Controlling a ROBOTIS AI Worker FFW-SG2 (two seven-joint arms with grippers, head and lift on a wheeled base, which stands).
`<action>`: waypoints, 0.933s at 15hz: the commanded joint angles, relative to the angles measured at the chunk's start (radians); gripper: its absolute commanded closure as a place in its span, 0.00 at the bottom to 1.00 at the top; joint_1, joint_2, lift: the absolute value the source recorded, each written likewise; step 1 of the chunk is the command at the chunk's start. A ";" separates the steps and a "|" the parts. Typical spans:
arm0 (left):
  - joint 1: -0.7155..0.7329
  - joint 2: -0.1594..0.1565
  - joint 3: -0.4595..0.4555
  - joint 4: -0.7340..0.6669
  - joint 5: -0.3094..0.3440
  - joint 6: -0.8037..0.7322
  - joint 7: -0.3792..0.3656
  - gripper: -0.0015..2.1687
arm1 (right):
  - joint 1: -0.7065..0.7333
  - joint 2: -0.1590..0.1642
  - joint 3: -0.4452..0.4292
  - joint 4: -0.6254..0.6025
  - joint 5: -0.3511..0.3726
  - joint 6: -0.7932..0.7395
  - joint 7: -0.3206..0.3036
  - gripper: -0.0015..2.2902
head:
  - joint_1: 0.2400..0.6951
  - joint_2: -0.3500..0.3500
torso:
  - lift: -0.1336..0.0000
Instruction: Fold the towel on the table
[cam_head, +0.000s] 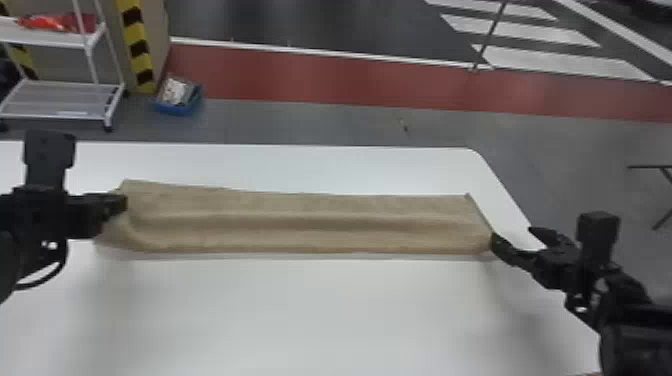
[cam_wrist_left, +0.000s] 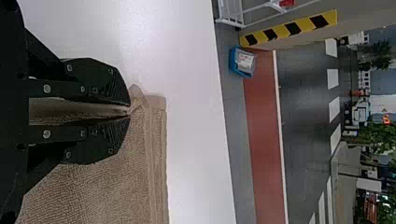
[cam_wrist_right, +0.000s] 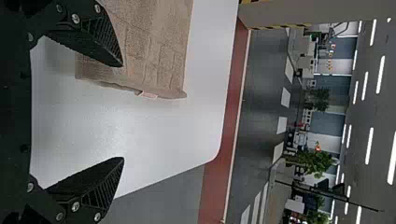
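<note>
Tan rectangular terry towel (cam_head: 310, 220) lies L-to-R in a long narrow strip on the white smooth-topped desk (cam_head: 320, 310), nearer its far edge than its near one; soft ridge running lengthwise; small pale tag (cam_wrist_right: 148, 95) at its R end. L black two-fingered claw (cam_head: 125, 202) is at the towel's L end, near the far corner; in the L wrist view the L claw (cam_wrist_left: 130, 111) is closed down w/ a pinch of cloth betw. its tips, fabric puckered there. R black two-fingered claw (cam_head: 512, 235) is at the R end, by the near corner; fingers spread wide, nothing betw. them; one tip at the cloth's edge, can't tell if touching. Beyond the desk: blue open plastic bin (cam_head: 176, 107) on the floor, w/ white metal rack (cam_head: 90, 47) to its L.
</note>
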 joint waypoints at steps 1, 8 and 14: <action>0.020 0.002 0.018 -0.024 0.015 -0.003 -0.001 0.46 | 0.000 0.000 0.000 0.003 0.000 -0.003 0.000 0.09 | 1.00 0.19 | 0.04; 0.095 0.014 0.078 -0.116 0.135 -0.224 -0.042 0.46 | -0.003 0.005 0.006 0.004 0.000 -0.006 -0.003 0.09 | 1.00 0.18 | 0.04; 0.111 0.018 0.085 -0.027 0.155 -0.402 -0.059 0.46 | -0.002 0.005 0.003 0.003 0.002 -0.003 -0.003 0.09 | 1.00 0.19 | 0.04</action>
